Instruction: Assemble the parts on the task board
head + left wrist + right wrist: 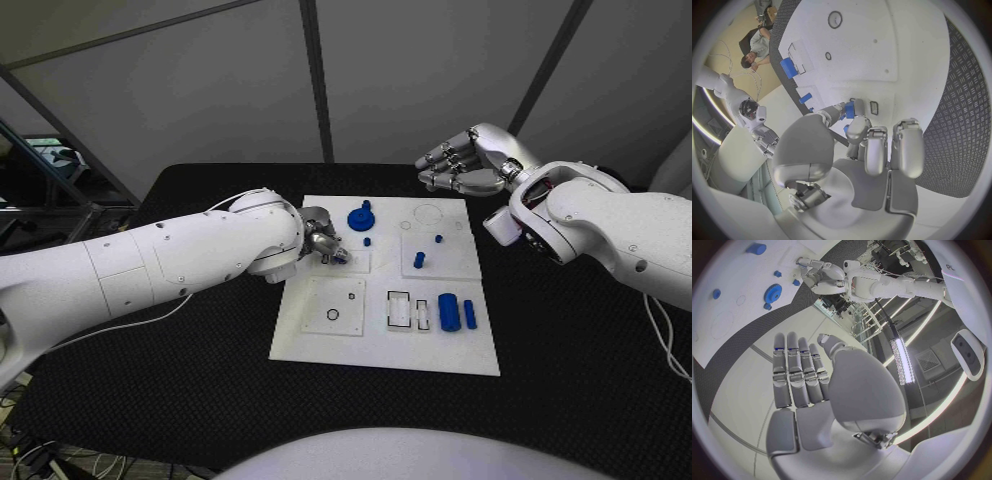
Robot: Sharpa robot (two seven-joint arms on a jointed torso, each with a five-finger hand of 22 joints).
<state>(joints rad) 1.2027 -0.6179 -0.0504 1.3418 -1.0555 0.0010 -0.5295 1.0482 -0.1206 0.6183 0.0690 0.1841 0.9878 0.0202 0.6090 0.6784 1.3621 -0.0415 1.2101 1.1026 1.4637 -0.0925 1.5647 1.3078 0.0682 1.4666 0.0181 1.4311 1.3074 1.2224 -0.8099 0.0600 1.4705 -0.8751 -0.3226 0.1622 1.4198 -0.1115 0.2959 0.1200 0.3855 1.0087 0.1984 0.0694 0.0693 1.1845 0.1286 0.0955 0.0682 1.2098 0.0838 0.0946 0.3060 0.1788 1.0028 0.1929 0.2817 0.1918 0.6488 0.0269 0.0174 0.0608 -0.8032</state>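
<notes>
Blue part [849, 109] between left hand [861, 150] fingertips.

The task board [378, 340] is a white rectangular plate lying flat in the middle of the black table [173, 400], its long sides running from the near edge toward the far edge. A blue gear [361, 217] with a raised hub stands near the board's far left corner. Just nearer lies a small blue peg [366, 241]. Toward the board's right side another small blue peg [438, 239] lies beside an upright blue pin [418, 259]. Near the right edge, a thick blue cylinder [449, 312] lies flat, with a thinner blue bar [470, 314] just beside it, parallel. Empty rectangular slots [398, 309] sit left of them.
</notes>
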